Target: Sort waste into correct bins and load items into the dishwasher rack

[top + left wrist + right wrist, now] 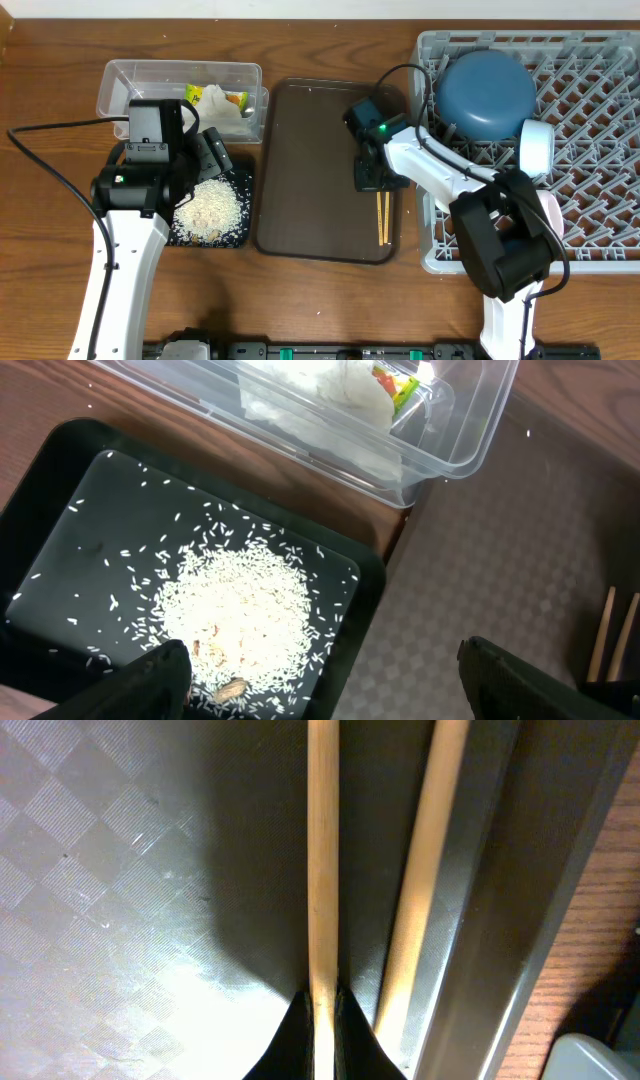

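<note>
Pinch grasp: right gripper [322, 1025] closed on one chopstick [322, 860].
Narrow jaws suit lifting it; left gripper [340, 685] wide, empty.

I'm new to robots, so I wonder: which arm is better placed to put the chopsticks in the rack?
Right. The right fingers are closed on a chopstick beside the rack; the left fingers hang open over the rice, farther away.

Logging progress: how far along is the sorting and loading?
Done: rice in black tray, napkin and wrapper in clear tub, blue dish in rack. In hand: right claw pinches one of the chopsticks on brown tray; left claw open. Left: racking chopsticks.
</note>
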{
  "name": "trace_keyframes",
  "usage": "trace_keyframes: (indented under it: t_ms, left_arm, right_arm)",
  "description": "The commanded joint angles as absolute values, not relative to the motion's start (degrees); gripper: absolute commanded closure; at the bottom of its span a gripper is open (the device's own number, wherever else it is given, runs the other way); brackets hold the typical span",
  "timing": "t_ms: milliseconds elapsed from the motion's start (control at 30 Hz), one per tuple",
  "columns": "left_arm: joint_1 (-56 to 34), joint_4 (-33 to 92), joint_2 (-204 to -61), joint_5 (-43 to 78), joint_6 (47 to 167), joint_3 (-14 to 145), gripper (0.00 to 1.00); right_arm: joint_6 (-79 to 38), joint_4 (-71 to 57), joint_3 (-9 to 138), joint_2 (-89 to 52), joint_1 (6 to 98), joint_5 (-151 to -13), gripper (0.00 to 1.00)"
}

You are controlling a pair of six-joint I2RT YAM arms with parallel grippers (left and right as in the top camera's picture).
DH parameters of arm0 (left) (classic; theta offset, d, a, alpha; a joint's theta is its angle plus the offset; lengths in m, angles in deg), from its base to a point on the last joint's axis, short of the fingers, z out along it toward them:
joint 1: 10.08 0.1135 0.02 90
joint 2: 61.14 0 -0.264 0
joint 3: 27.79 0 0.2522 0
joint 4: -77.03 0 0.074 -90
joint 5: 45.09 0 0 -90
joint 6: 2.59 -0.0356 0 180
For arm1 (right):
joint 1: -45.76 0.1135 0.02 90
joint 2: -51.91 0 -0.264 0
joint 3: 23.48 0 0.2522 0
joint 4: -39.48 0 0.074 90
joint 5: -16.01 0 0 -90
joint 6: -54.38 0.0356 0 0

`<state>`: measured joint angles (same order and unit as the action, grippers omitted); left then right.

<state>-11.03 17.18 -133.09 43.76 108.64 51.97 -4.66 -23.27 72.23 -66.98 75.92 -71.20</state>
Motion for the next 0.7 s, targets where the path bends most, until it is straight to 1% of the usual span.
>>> trace_keyframes:
  t_ms: [0,167,400,567,667]
  left_arm:
    - [-10.79,17.2,-133.37,44.05,108.95,52.58,0.12]
    - [-10.79,17.2,-133.37,44.05,108.95,52.58,0.12]
    - [-10.79,17.2,-133.37,44.05,108.95,52.58,0.12]
    - [-10.79,17.18,-133.37,44.05,108.95,52.58,0.12]
    - [-10.79,17.18,-133.37,44.05,108.95,52.58,0.12]
  right_arm:
    - [-5.73,-23.36,72.3,-68.71,74.21,-73.02,0.99]
    - [-9.88,-25.76,76.34,-67.15,74.1,-74.7,0.99]
    - [-17.62,-35.4,91.79,-61.47,72.72,-74.02,0.99]
    - [-20.18,-40.12,99.55,-57.45,67.92,-63.14,0.99]
    - [-26.45,-38.85,100.12,-55.96,63.94,-59.75,0.99]
